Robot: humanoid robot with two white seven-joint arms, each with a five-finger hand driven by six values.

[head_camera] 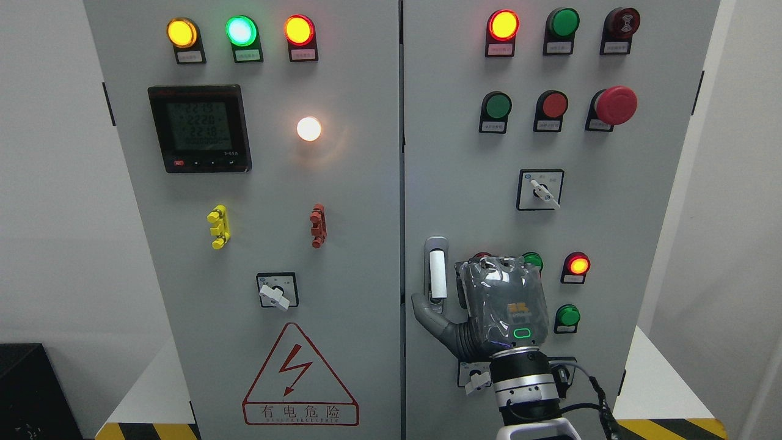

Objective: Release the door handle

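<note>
The door handle [437,273] sits on the right door of the grey cabinet [366,183], close beside the seam between the two doors and well below the selector switch [540,190]. The right robot hand [489,305] is just to the right of the handle, its back turned to the camera. The thumb [427,311] reaches out to the left and lies below the handle's lower end, touching it or nearly so. The other fingers point up and away behind the palm, so whether they are curled or straight cannot be told, and nothing shows them wrapped round the handle.

By my judgement the release is under way or just done: the handle's white bar shows bare, with no finger across it. The next move calls for drawing the thumb clear of the handle's foot and pulling the hand straight back from the door without brushing the lamps beside it.

The hand hides two lamps right of the handle almost fully; only a red edge and a green edge [533,261] peek out. A lower switch [476,374] is partly covered by the wrist. The left arm is not seen.
</note>
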